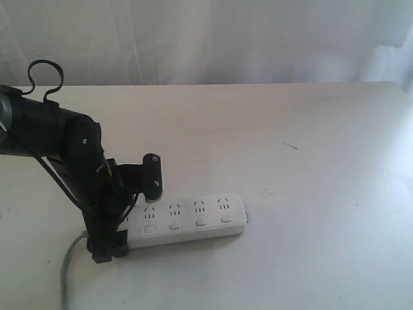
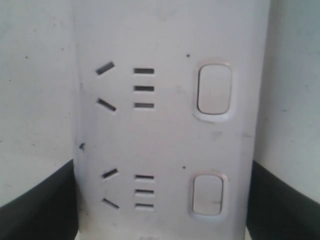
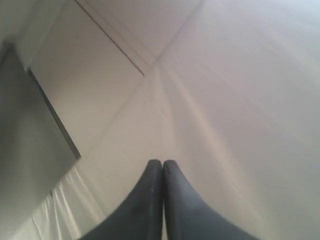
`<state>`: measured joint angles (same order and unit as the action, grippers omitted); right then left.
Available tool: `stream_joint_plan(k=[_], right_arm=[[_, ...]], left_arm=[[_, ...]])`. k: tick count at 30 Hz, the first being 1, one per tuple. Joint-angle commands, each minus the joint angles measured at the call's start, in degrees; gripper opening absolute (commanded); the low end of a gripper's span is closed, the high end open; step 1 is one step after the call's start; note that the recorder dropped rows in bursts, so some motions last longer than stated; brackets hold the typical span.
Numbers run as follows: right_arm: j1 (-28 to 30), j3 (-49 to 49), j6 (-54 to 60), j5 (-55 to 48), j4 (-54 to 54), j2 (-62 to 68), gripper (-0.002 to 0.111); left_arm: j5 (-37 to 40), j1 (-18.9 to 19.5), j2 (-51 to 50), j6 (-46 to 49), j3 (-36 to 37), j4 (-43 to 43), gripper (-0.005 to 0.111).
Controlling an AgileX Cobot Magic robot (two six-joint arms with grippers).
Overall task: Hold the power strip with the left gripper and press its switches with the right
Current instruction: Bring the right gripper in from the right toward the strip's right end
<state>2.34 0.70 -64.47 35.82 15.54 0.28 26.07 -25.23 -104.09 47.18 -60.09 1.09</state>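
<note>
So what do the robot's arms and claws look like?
The left arm is chunky, black and jointed, with a thin black cable looping off it. The left gripper has plain black fingers. The right gripper is two smooth black pointed fingers.

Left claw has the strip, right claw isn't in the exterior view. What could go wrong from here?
1. The left claw grips the power strip only at its cord end; pressing the far switches may pivot the free end on the table.
2. The left arm hides the switch nearest the cord, so the right claw could strike the left claw there.
3. The right claw, shut, has no strip in its view; its approach starts blind.
</note>
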Motion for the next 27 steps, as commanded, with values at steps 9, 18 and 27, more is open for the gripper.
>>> stream_joint_plan(k=[9,18,27], right_arm=[[0.5,20.9,-29.6,2.6,61.4,15.0,0.000],[0.5,24.9,-29.1,19.6,70.0,37.9,0.000],[-6.1,24.9,-23.6,16.3,69.8,49.1,0.000]], left_arm=[[1.6,-0.1,-0.7,0.9,0.8,5.3,0.000],[1.0,-0.1,-0.7,0.9,0.8,6.3,0.000],[1.0,-0.1,-0.7,3.5,0.8,8.9,0.000]])
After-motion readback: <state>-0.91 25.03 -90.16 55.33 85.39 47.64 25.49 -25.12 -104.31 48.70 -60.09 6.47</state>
